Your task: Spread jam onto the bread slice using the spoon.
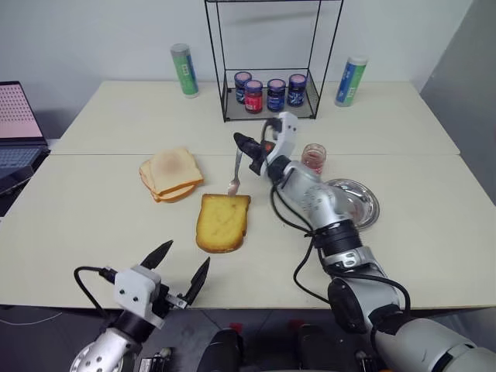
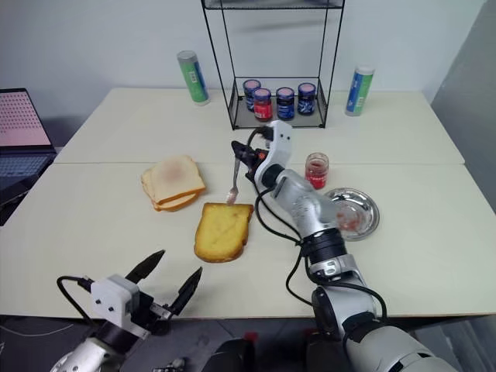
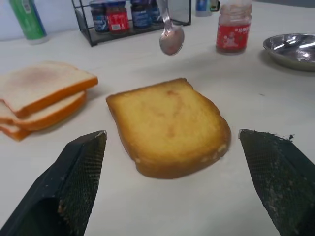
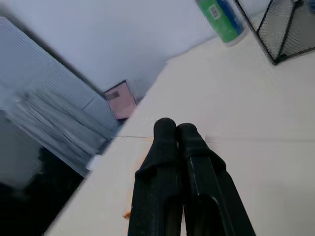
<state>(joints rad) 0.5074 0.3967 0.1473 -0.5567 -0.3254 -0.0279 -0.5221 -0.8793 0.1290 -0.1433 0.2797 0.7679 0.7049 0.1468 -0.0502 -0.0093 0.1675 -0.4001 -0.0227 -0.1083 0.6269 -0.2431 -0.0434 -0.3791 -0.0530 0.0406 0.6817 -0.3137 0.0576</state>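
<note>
Right gripper clamped shut on the handle of the spoon, which hangs bowl-down in the air just beyond the far edge of the bread slice, not touching it. In the left wrist view the bowl carries a thin pinkish film, so it looks smeared with jam. The slice lies flat on the table; its top is bare golden-yellow apart from a faint reddish fleck or two of jam. Judgement: scooping and spreading both seem done; what is left is carrying the spoon to the metal dish on the right and letting it go there. The jam, in its small open glass jar, stands beyond the slice and to its right, behind the right forearm. Left gripper hovers on the near side of the slice, fingers wide apart, holding nothing. Around the slice: a stack of paler slices to its left and a little farther back; a metal dish to its right, with reddish smears; a wire rack with four lidded jars well beyond; a green tube and a blue-green tube on either side of the rack; a laptop far to the left. Nothing lies between spoon and slice. The slice is loose.
</note>
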